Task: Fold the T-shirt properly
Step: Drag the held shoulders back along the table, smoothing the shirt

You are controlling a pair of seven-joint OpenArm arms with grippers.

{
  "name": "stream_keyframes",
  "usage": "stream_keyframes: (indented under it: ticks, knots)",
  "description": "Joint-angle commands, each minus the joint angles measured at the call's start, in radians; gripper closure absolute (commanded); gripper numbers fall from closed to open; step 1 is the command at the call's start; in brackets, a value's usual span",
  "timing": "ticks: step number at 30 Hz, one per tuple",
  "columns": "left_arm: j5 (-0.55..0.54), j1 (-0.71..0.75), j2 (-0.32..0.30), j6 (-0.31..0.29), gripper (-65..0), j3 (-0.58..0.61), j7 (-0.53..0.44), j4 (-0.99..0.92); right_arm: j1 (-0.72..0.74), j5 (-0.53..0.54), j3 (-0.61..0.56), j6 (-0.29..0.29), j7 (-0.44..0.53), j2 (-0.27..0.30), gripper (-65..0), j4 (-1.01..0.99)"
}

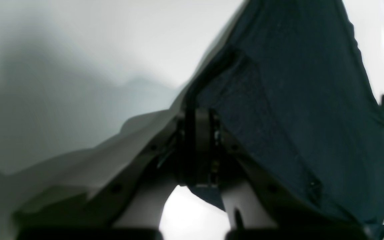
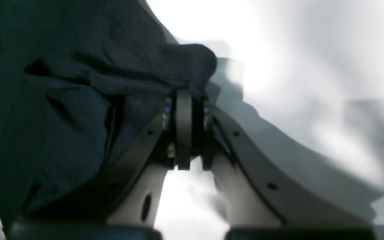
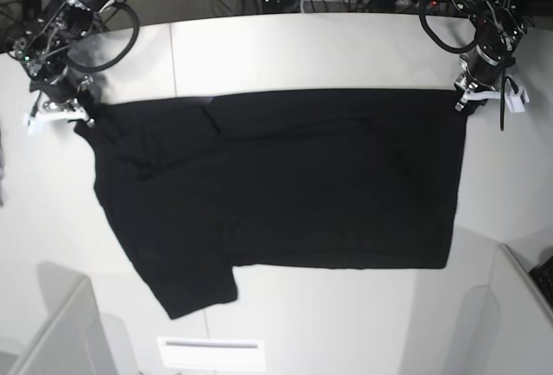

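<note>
You have a large black short-sleeved cloth T-shirt [image 3: 285, 185] spread across a pale white tabletop [image 3: 328, 47], plain side showing, with its far edge stretched in a nearly straight line between the two arms. The right gripper [image 3: 76, 109] sits at the shirt's far corner on the sleeve side, and its wrist view shows the fingers pressed together on a bunched ridge of dark fabric [image 2: 185, 76]. The left gripper [image 3: 467, 98] sits at the shirt's opposite far corner, on the hem side, and its own wrist view shows the fingers likewise closed, pinching a taut fold of the cloth [image 1: 205, 110]. From that held edge the body of the shirt lies toward the near side of the table, with one sleeve [image 3: 194, 284] jutting out at the shirt's near corner below the right gripper. Expect the fabric to be light, soft and entirely limp (it will sag and drape wherever it is not supported), so it should not slip much in a firm pinch but will wrinkle and drag easily. The best holds are probably the corners and seamed edges, where the cloth is doubled and gives the fingers more to bite. No brand, label or readable writing shows anywhere on the shirt or the table in any view.
</note>
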Motion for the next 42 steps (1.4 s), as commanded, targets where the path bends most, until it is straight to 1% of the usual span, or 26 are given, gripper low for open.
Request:
stream_keyframes:
  ticks: [1, 9, 12, 17, 18, 20, 25, 29, 32, 33, 36, 42]
  knots:
    - [0.007, 0.016, -0.012, 0.001, 0.0, -0.006, -0.002, 0.027, 0.005, 0.013, 0.003, 0.006, 0.006, 0.016, 0.0, 0.03]
    - [0.007, 0.14, -0.01, 0.0, 0.0, -0.006, 0.0, 0.123, -0.089, 0.015, 0.005, 0.006, -0.043, 0.014, 0.0, 0.121]
    - [0.007, 0.171, -0.009, 0.0, 0.0, -0.006, 0.0, 0.129, -0.132, 0.015, 0.005, 0.006, -0.043, -0.01, 0.0, 0.171]
    - [0.005, 0.225, -0.009, -0.002, 0.0, -0.006, 0.0, 0.129, -0.192, 0.015, 0.005, 0.006, -0.043, -0.029, 0.0, 0.214]
    - [0.005, 0.234, -0.009, -0.008, 0.0, -0.006, 0.0, 0.129, -0.203, 0.015, 0.005, 0.006, -0.043, -0.029, 0.0, 0.219]
    - [0.005, 0.252, -0.009, -0.039, 0.0, -0.018, 0.0, 0.129, -0.219, 0.015, 0.005, 0.006, -0.043, -0.029, 0.0, 0.222]
    - [0.005, 0.268, 0.01, -0.074, 0.0, -0.098, 0.004, 0.129, -0.247, 0.015, 0.005, 0.006, -0.043, -0.036, 0.0, 0.222]
    - [0.005, 0.281, 0.01, -0.092, 0.0, -0.104, 0.004, 0.129, -0.273, 0.015, 0.005, 0.006, -0.043, -0.049, 0.0, 0.259]
    - [0.005, 0.281, 0.011, -0.092, 0.0, -0.103, 0.004, 0.129, -0.281, 0.015, 0.005, 0.006, -0.044, -0.067, 0.0, 0.288]
    - [0.005, 0.281, 0.011, -0.092, 0.0, -0.103, 0.004, 0.129, -0.29, 0.013, 0.005, 0.006, -0.058, -0.07, 0.0, 0.297]
    - [0.005, 0.281, 0.011, -0.092, 0.0, -0.103, 0.004, 0.129, -0.299, 0.013, 0.005, 0.006, -0.092, -0.07, 0.0, 0.311]
    - [0.007, 0.294, 0.011, -0.089, 0.0, -0.103, 0.004, 0.129, -0.302, 0.013, 0.006, 0.006, -0.1, -0.082, 0.0, 0.311]
